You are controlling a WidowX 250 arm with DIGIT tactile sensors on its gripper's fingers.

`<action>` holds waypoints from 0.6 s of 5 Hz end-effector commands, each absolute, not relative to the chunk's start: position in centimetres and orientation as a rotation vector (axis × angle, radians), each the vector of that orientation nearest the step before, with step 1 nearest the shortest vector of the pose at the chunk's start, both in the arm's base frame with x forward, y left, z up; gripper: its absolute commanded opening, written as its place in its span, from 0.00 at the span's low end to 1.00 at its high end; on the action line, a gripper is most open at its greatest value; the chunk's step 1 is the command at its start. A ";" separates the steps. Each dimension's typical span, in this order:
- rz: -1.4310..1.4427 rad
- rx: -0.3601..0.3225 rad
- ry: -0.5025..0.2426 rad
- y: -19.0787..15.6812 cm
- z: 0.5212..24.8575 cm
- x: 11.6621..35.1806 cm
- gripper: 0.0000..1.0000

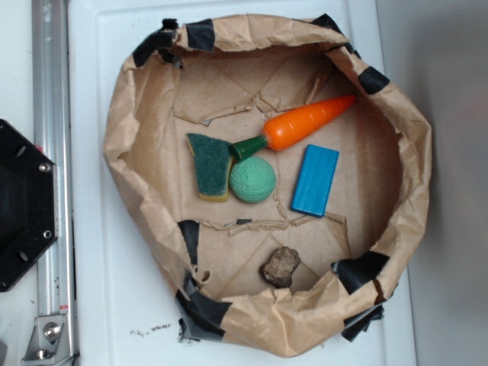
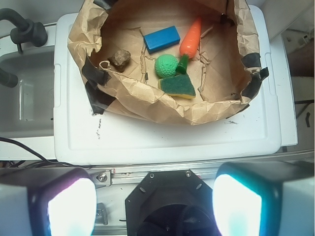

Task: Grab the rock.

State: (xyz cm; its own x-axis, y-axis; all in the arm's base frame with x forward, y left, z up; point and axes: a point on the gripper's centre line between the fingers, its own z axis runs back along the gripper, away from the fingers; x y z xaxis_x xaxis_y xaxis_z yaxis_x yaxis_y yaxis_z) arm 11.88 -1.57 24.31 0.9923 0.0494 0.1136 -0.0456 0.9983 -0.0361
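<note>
Wrist view shows the hand (image 2: pixel 154 199) open wide, far from the rock (image 2: pixel 119 58). The rock sits close to the paper wall (image 1: pixel 305 316), so a finger might hit the wall and miss.

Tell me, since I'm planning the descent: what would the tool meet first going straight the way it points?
Probably the black hexagonal base plate and metal rail, centred between the open tool's pads. The rock lies well ahead in the paper bowl; depth is unclear.

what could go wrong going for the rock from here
The rock lies close under the crumpled paper wall, so a finger might snag the paper rather than close on the stone. Its lumpy shape may slip from the pads. The gripper, open, is well outside the paper bowl and must clear that rim.
</note>
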 end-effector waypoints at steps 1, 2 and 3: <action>0.048 -0.033 -0.115 -1.6 24.3 11.9 1.00; 0.263 -0.070 -0.202 1.2 24.0 16.4 1.00; 0.423 -0.131 -0.244 2.3 23.3 20.3 1.00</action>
State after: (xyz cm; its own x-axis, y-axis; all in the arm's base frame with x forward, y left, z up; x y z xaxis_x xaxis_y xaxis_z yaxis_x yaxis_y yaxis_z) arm 20.29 1.29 21.79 0.9035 0.3976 0.1603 -0.3712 0.9126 -0.1713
